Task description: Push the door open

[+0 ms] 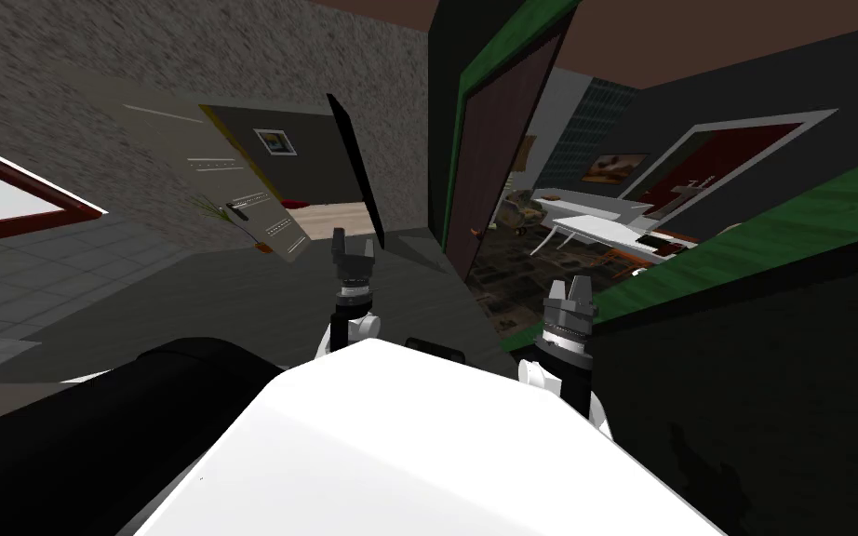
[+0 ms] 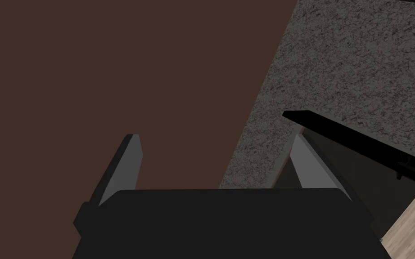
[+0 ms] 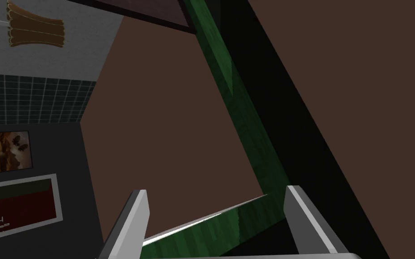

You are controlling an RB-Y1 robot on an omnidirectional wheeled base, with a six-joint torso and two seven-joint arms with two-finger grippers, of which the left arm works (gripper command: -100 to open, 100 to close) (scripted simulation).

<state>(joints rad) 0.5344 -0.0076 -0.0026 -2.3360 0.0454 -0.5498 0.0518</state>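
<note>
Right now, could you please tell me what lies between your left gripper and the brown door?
In the head view, only a bare stretch of dark grey floor lies between the left gripper and the brown door.

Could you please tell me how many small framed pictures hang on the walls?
2: left picture on the dark wall ahead, right picture in the room beyond the brown door; others may be hidden.
</note>
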